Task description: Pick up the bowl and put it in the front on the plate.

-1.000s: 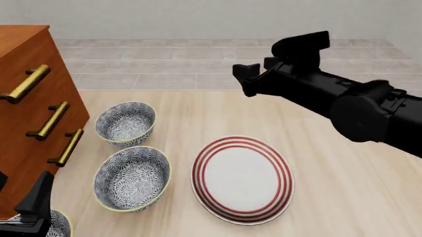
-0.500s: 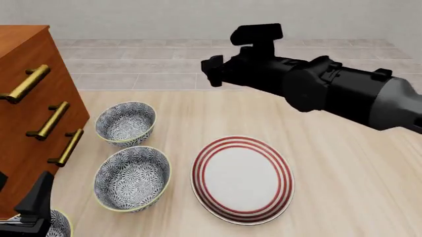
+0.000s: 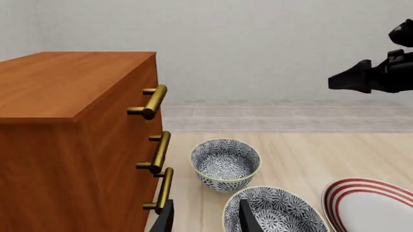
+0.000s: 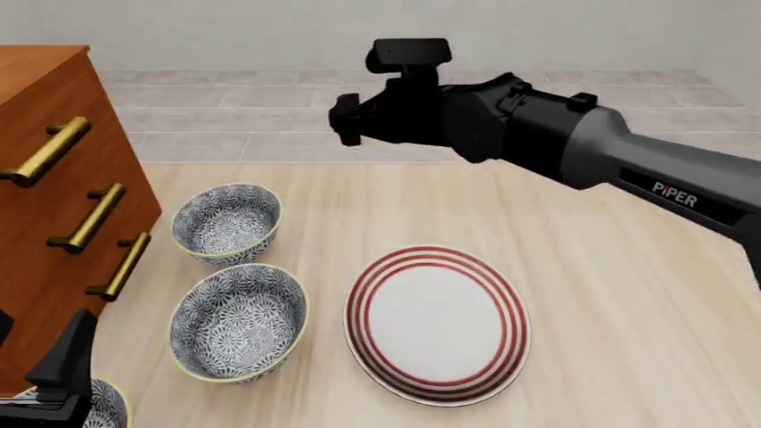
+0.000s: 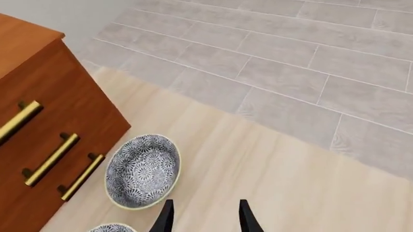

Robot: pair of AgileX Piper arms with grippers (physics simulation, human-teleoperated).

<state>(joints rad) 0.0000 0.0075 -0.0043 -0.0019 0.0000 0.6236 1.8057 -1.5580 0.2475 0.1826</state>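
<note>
Pale wooden table point(image 4: 618, 339) meets grey tiled floor as the right gripper point(image 4: 346, 120), fingers spread and empty, has swung leftward across the scene within a second and now hangs high to the right of the far blue-grey floral bowl point(image 4: 226, 221), suggesting that bowl is its target. A matching bowl point(image 4: 238, 322) sits nearer, just beside the red-ringed white plate point(image 4: 437, 323), which stays bare. The left gripper point(image 3: 206, 220) waits low beside the brown wooden drawer cabinet point(image 4: 53, 187), fingers apart.

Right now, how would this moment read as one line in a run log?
right gripper: open, empty, above table right of far bowl | left gripper: open, empty, low by drawers | three bowls on table | plate: bare
</note>
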